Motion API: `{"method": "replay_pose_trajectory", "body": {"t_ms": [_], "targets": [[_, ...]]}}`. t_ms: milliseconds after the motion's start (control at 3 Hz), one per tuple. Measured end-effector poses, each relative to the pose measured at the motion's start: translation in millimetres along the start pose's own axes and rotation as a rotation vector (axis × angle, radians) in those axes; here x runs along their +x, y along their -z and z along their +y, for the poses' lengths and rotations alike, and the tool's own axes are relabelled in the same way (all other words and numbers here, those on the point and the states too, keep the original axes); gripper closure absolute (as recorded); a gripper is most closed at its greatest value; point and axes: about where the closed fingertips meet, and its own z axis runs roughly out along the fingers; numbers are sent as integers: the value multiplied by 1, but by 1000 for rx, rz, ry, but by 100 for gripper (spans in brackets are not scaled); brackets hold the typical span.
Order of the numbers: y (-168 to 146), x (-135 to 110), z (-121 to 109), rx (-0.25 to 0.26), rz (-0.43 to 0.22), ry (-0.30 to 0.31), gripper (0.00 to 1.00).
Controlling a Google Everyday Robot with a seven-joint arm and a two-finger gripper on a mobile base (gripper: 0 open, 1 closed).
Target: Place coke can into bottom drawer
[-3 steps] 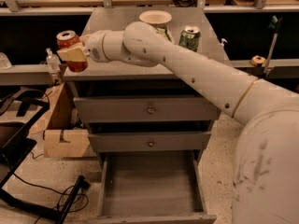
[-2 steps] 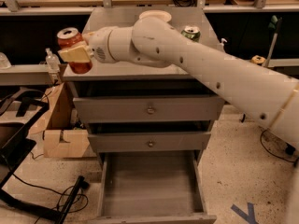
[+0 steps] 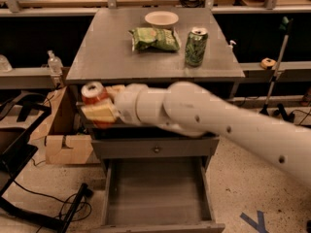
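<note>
Jaws grip the upright coke can (image 3: 94, 95) just under the tabletop (image 3: 112, 57) edge, the open bottom drawer (image 3: 155, 194) lying below-right of them.

1. A grey cabinet top (image 3: 112, 57) fills the upper middle of the frame.
2. A white bowl (image 3: 162, 18) stands at its far edge.
3. A green chip bag (image 3: 154, 39) lies just in front of the bowl.
4. A green can (image 3: 196, 46) stands upright just right of the bag.
5. A knobbed drawer (image 3: 155, 148) sits shut at centre.
6. A clear bottle (image 3: 55, 62) stands on the shelf at left.
7. A cardboard box (image 3: 63, 135) sits on the floor at left, below the gripper (image 3: 97, 106), which clasps the coke can (image 3: 93, 92) left of centre, before the cabinet's front edge.
8. Black cables (image 3: 58, 208) trail across the lower left.
9. A tape roll (image 3: 267, 63) rests at right.
10. Blue tape (image 3: 255, 221) marks the floor, lower right.
</note>
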Motion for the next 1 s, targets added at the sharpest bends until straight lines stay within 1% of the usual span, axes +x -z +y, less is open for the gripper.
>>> {"method": "replay_pose_trajectory", "body": {"t_ms": [333, 667, 1000], "targets": [[23, 67, -6, 27, 28, -2, 100], [20, 147, -28, 25, 57, -68, 100], [19, 148, -27, 22, 55, -73, 100]]}}
